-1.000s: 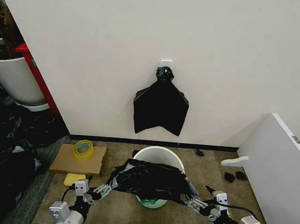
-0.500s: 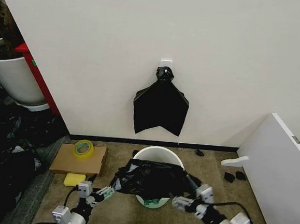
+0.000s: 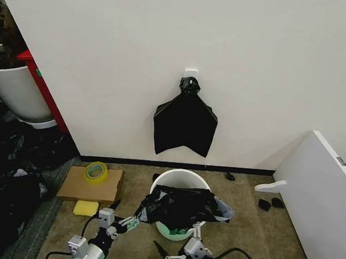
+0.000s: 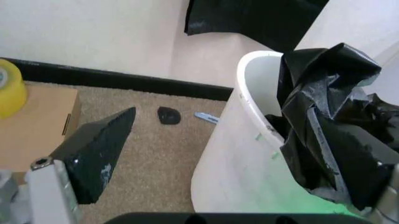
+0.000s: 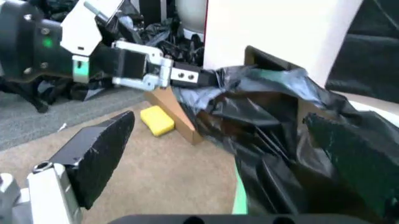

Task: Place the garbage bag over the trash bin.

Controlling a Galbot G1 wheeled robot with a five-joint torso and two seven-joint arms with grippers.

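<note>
Garbage bag (image 3: 185,205) lies bunched over the near rim of the trash bin (image 3: 181,179). Left gripper (image 3: 131,222), at the bin's 8 o'clock, is wide open at the bag's edge. Right gripper (image 3: 178,250), at 6 o'clock, hangs with fingers spread wide, holding nothing.

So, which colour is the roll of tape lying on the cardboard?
The roll of tape is yellow. It shows best in the head view, on the flat cardboard.

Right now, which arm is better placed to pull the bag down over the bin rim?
Left, probably. The left gripper sits at the edge of the garbage bag, beside the rim of the trash bin. The right gripper is low in front of the bin, jaws open, holding nothing.
</note>
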